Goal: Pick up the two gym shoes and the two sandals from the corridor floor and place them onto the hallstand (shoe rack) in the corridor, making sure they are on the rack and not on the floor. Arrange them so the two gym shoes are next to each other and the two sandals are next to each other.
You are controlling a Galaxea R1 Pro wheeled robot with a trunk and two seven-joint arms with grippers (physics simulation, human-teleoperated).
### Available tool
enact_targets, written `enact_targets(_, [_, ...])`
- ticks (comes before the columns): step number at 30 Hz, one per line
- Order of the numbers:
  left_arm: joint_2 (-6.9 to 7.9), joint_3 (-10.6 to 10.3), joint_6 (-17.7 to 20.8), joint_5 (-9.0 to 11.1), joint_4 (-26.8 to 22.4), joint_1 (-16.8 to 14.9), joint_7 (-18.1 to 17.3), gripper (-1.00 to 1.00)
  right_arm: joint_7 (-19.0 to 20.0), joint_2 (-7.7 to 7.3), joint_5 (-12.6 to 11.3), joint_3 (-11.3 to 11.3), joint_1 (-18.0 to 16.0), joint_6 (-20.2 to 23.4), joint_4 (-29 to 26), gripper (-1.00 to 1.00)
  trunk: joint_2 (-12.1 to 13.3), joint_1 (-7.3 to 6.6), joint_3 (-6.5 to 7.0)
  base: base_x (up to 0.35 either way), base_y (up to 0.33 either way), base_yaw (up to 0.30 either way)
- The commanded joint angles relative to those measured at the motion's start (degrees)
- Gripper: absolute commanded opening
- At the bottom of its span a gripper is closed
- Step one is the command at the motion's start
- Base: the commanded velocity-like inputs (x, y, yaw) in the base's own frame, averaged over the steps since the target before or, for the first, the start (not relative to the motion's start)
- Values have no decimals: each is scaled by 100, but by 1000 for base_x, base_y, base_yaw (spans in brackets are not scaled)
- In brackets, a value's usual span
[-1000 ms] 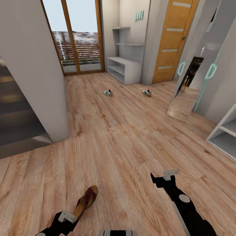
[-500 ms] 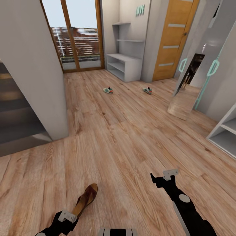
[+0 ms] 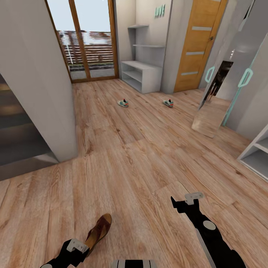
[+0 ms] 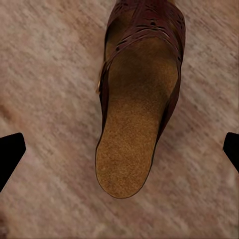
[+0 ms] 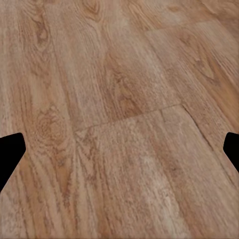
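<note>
Left claw (image 4: 119, 149) was released, fingers spread wide either side of one sandal (image 4: 137, 99), not touching it. Sandal lay flat on the corridor floor (image 3: 141, 156), near left in the head view (image 3: 97, 231), heel end toward the claw, toe pointing away. Claw lined up along the shoe's length, probably so the fingers could close across the narrow sole rather than its long axis.

Right claw (image 3: 185, 201) was also released, holding nothing, hovering over bare planks (image 5: 119, 119) near right. Likely parked clear so it wouldn't block the left arm's reach.

Second sandal: couldn't locate it.

Two gym shoes (image 3: 123, 103) (image 3: 168, 103) sat far down the corridor, well apart from each other, both on the floor just in front of the hallstand (image 3: 143, 76). Rack looked to have nothing on it, though too small to be sure, so by my read no placements done yet.

Step in hand looked like pre-grasp on the sandal: descend, close.
</note>
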Motion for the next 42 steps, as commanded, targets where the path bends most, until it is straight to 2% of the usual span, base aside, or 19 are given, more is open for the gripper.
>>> enact_targets(1, [1,12,-23,-34,2,-2,-12,100,13,-3,22,3,-1,32,-10,100,-2,-1,-4,11,3,0])
enact_targets(18, [-8,12,-24,-34,0,-2,-12,100,14,0,22,4,-1,39,-14,100,-2,-1,-4,53,6,-163])
enact_targets(27, [-2,12,-37,-34,0,-2,-12,100,12,1,22,11,-1,39,-58,100,-2,-1,-4,140,22,-31])
enact_targets(42, [-3,10,-41,-37,-6,-2,-12,100,12,1,22,17,-3,39,-117,100,-2,-1,-4,17,3,-3])
